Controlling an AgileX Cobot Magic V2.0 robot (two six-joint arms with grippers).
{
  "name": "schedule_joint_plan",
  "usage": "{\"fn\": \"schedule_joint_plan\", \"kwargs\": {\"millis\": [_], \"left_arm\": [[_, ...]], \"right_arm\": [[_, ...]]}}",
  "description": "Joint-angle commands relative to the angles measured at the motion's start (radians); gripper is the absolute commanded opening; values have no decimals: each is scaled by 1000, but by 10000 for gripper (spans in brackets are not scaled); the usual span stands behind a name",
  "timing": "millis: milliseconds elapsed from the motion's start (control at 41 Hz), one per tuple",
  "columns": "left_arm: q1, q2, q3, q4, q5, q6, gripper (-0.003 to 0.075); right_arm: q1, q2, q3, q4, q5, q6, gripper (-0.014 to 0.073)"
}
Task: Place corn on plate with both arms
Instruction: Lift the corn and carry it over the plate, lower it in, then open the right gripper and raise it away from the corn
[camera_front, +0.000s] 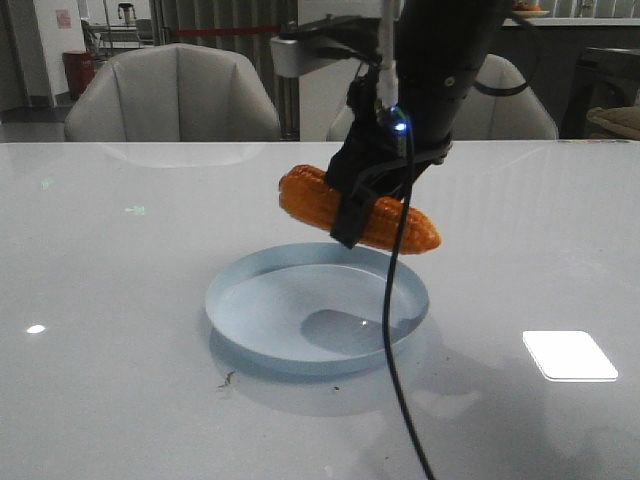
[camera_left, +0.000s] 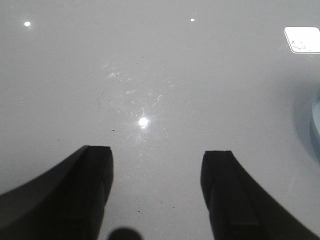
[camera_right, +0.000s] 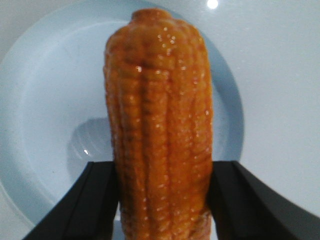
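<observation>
The orange-yellow corn (camera_front: 320, 204) hangs level in the air, a little above the far rim of the pale blue plate (camera_front: 232, 315). My right gripper (camera_front: 358, 212) is shut on the corn near its middle. In the right wrist view the corn (camera_right: 159, 115) sits between both black fingers (camera_right: 97, 200), with the plate (camera_right: 45, 100) below it. My left gripper (camera_left: 157, 165) is open and empty over bare white table; it is not seen in the front view. A sliver of the plate (camera_left: 316, 117) shows at that view's edge.
The white glossy table (camera_front: 110, 250) carries bright light reflections (camera_front: 569, 355). A black cable (camera_front: 395, 330) hangs from the right arm across the plate. Grey chairs (camera_front: 175, 95) stand behind the table's far edge.
</observation>
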Motion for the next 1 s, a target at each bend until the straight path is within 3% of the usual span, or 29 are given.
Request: {"fn": "schedule_joint_plan", "kwargs": {"millis": [0, 171, 244, 365, 414, 585, 974], "left_arm": [[2, -6, -30, -1, -83, -7, 455], [2, -6, -30, -1, -83, -7, 455], [2, -6, -30, -1, -83, -7, 455], [2, -6, -30, -1, -83, -7, 456], [2, -6, -30, -1, -83, -7, 455], [2, -6, -30, -1, -83, -7, 456], [2, -6, -30, -1, -83, -7, 455]], "right_arm": [[17, -19, -37, 3, -59, -12, 260], [32, 34, -37, 4, -62, -12, 283], [37, 55, -37, 4, -60, -12, 360], [38, 57, -37, 30, -68, -12, 574], [38, 55, -40, 35, -71, -12, 601], [38, 50, -109, 40, 5, -11, 573], [35, 29, -477, 38, 476, -11, 573]]}}
